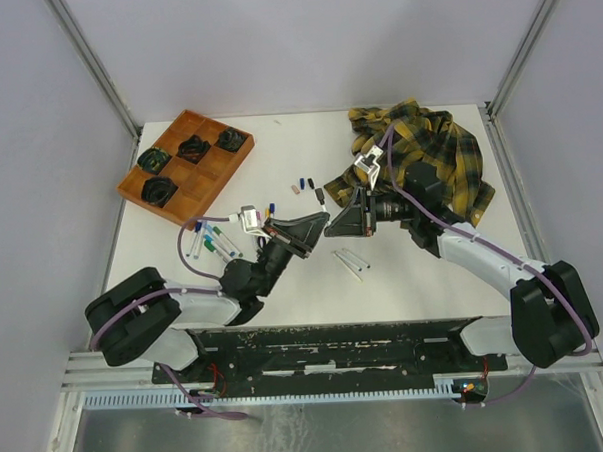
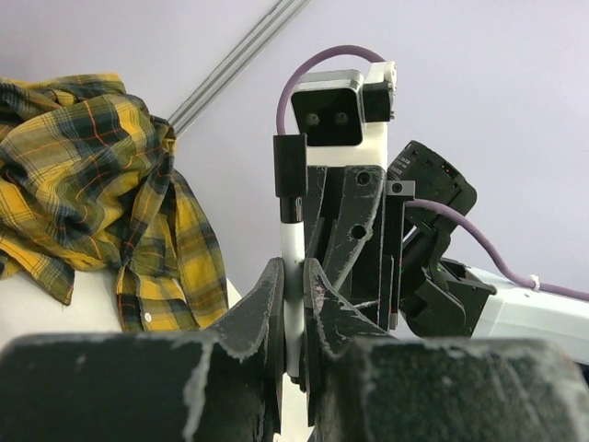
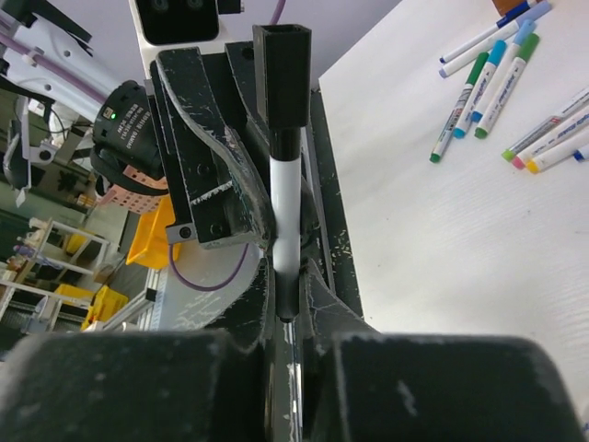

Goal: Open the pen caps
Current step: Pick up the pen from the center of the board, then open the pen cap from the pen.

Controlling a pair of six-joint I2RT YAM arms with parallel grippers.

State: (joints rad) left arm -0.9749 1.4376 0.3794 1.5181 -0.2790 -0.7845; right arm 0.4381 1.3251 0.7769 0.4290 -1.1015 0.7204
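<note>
Left gripper [image 2: 293,304] clamps pen [image 3: 285,203] barrel mid-table, right gripper [image 3: 285,308] pinched on same pen lower down, black cap [image 3: 282,69] on top, not off. Few loose caps [image 1: 303,183] done, capped pens [image 1: 210,240] at left to go

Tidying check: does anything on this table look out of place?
A crumpled yellow plaid shirt lies heaped at the far right corner of the table, odd among markers. A few loose caps lie scattered mid-table.
</note>
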